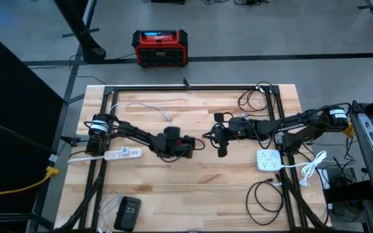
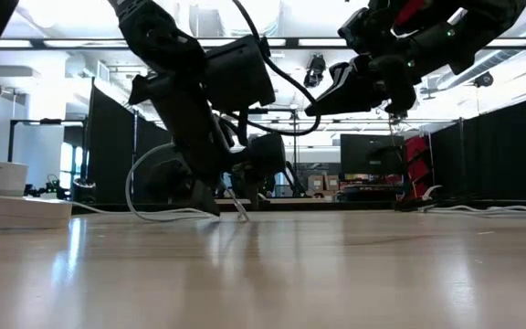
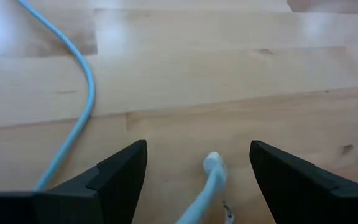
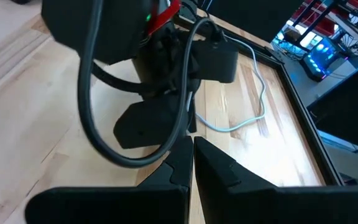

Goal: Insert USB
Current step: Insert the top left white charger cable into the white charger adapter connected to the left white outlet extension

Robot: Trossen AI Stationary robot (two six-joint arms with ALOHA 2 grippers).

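Wooden table (image 1: 193, 175) first: your 2 arms meet mid-table, the left gripper (image 3: 197, 171) low with fingers apart around the white USB plug (image 3: 212, 165), ungrasped, the right gripper (image 4: 192, 158) pinched together, empty, insertion still undone.

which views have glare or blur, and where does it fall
Low view: ceiling lights glare off the table, and both arms read as dark silhouettes. Left wrist view: bright patches wash out the wood, and the white cable plug between the open left gripper is soft. Right wrist view: the shut right gripper is blurred up close.
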